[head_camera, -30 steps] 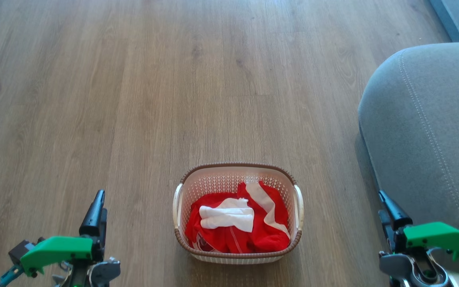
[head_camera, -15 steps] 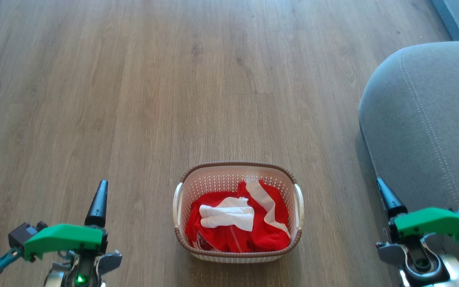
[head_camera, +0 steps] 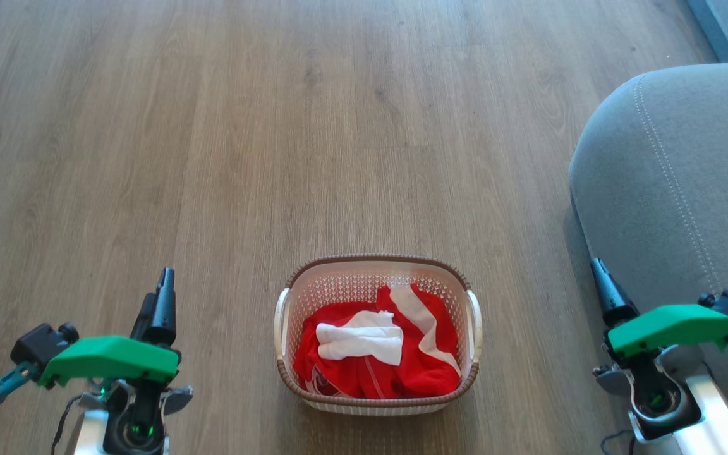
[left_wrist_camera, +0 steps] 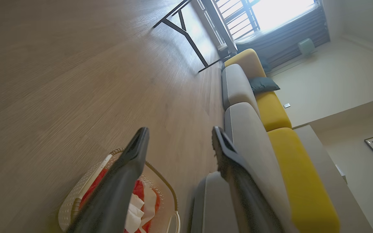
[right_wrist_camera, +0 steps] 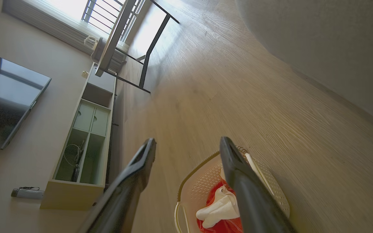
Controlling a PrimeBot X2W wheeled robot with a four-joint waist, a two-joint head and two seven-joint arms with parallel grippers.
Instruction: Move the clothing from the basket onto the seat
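The left gripper (left_wrist_camera: 180, 131), two long dark fingers under a green cover, hangs released, its jaws spread wide and empty. The right gripper (right_wrist_camera: 188, 140), built the same, is likewise spread and holds nothing. Between the two, to the right of the left gripper and to the left of the right one, about level with their fingers and apart from both, a small rectangular cream plastic basket (head_camera: 351, 287) stands on the floor. It has perforated sides, a brown braided-look rim and two white side handles. All the clothing lies inside it: a small crumpled white cloth (head_camera: 361, 338) rests on bright red garments (head_camera: 424, 376) with a broad white stripe. Just beside the right gripper, on its outer side and running on ahead of it, is the large grey fabric-upholstered seat (head_camera: 673, 177) with a rounded corner and a line of pale stitching. Ahead of both grippers the pale brown wood-plank floor (head_camera: 212, 158) stretches away. Far beyond the left gripper's fingers stand mustard-yellow sofa backs (left_wrist_camera: 272, 110). Far beyond the right gripper's are a black-legged table (right_wrist_camera: 115, 34), a pale low cabinet (right_wrist_camera: 83, 145) and a dark wall-mounted screen (right_wrist_camera: 8, 100).
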